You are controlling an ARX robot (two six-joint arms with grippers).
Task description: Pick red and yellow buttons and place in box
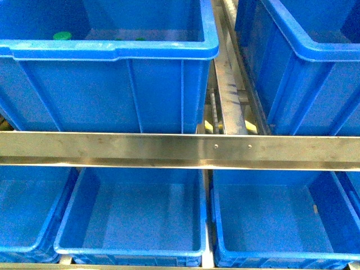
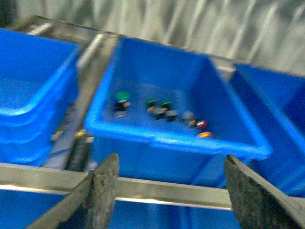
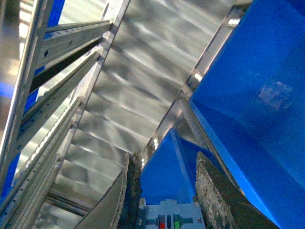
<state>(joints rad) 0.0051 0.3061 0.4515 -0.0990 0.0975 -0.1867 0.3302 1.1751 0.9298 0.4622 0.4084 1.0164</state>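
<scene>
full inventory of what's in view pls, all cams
Upper bins: two in the front view, blue, on the upper shelf.
Lower bins: three in the front view, blue, below the rail, nothing visible inside.
Rail: one, bare metal, crossing in front.
Buttons: several, blurred; green, grey, one red, one yellow-orange; in the upper bin in the left wrist view.
Left gripper: open, holding nothing.
Right gripper: closed on a grey-blue object, by a bin and the racking.

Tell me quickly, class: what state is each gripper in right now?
Left gripper: open, holding nothing, fingers spread wide before the bin of buttons.
Right gripper: closed, a grey-blue object held between its fingers.
</scene>
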